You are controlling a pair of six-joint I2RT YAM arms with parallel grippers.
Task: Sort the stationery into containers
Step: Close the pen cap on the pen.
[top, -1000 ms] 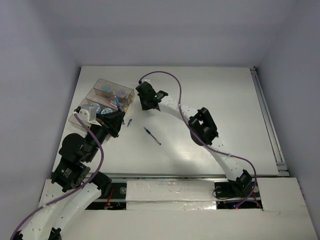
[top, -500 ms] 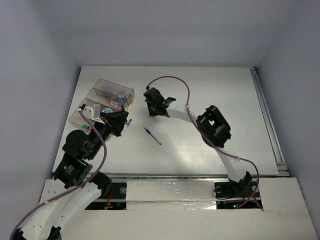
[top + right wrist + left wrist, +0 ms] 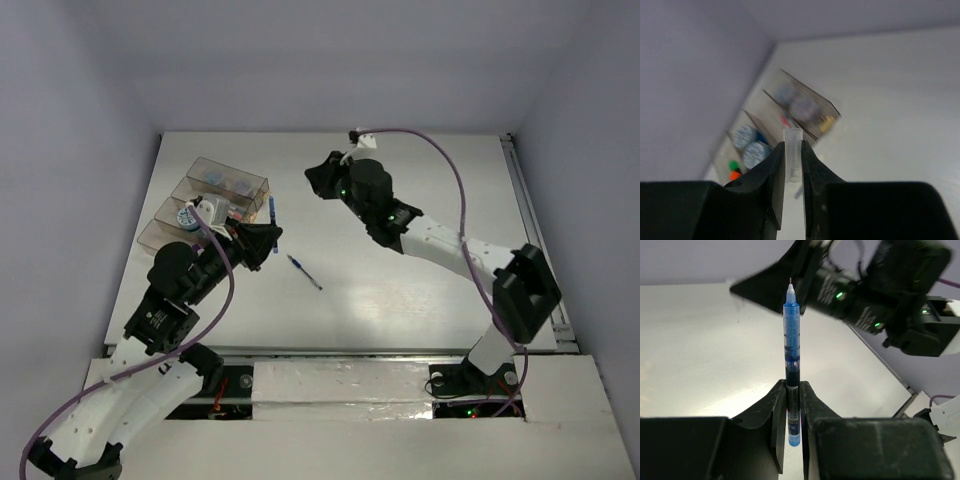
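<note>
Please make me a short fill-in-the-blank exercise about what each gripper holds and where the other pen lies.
The left gripper is shut on a ____ pen.
The right gripper pinches a small white piece, so ____ grippers hold something.
A second pen lies loose on the ____, outside the containers.
Missing words: blue; both; table.

A robot lab: white table (image 3: 380, 300) boxed by plain lavender walls (image 3: 320, 60).

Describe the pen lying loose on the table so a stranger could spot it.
Start at the smoky clear containers at the far left of the table. Right of them, past the left gripper, a slim blue pen lies diagonally on its bare surface. Unlike the other blue pen, no fingers hold it.
</note>
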